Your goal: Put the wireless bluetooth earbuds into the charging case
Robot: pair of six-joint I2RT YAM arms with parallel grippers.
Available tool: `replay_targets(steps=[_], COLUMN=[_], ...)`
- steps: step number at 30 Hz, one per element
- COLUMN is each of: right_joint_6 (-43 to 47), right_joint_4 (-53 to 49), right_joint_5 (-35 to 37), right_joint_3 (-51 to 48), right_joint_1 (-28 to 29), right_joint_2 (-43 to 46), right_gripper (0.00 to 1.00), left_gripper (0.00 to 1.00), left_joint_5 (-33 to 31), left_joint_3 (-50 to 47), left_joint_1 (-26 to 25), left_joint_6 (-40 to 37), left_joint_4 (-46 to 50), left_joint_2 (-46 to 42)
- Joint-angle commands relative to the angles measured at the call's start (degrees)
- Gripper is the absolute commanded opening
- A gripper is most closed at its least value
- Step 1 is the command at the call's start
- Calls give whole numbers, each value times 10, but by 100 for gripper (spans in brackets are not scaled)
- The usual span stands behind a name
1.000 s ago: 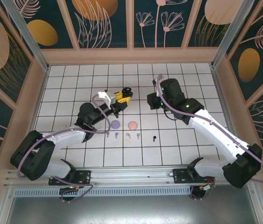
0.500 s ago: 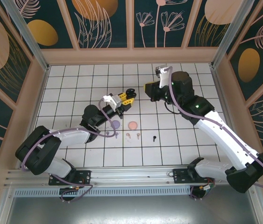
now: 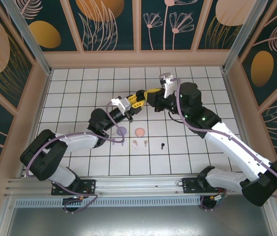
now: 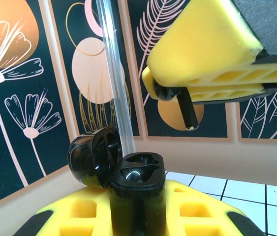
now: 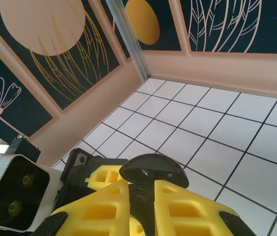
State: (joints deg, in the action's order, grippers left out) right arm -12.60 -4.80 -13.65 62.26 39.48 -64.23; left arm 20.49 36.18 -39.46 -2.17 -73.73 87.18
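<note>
Left gripper (image 3: pixel 133 102) clamped the open black case (image 4: pixel 136 172), held aloft. Right gripper (image 3: pixel 148 94) pinched the black earbud (image 4: pixel 183 105) at the case's 1 o'clock, apart. Stem looked off-socket; it might catch the rim and slip free.

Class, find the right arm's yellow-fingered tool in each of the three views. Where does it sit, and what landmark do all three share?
Top external: right tool, just above centre, next to the left tool.
Left wrist: right tool, upper right, pinching a black earbud above the open black case.
Right wrist: right tool, bottom centre.
Shared landmark: the white tiled tabletop.
</note>
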Motion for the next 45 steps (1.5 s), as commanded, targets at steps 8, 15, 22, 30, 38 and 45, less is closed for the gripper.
replay_targets(steps=[8, 15, 22, 30, 38, 45], right_joint_6=[-11, -13, -15, -9, -3, 5], right_joint_4=[60, 60, 64, 65, 67, 53], right_joint_5=[-13, -18, -16, -2, 19, 34], right_joint_3=[-3, -2, -4, -11, -18, -25], right_joint_1=[12, 18, 23, 23, 22, 22], right_joint_2=[2, -9, -20, -32, -37, -31], right_gripper=[15, 15, 14, 14, 13, 11], left_gripper=[0, 0, 0, 0, 0, 0], left_joint_5=[13, 13, 15, 18, 19, 17], left_joint_3=[18, 20, 20, 20, 18, 19], left_joint_1=[-6, -7, -8, -10, -12, -13], left_joint_6=[-3, -3, -2, -4, -5, -10], left_joint_4=[-23, -16, -13, -8, -4, 0], left_joint_2=[5, 2, -2, -10, -16, -21])
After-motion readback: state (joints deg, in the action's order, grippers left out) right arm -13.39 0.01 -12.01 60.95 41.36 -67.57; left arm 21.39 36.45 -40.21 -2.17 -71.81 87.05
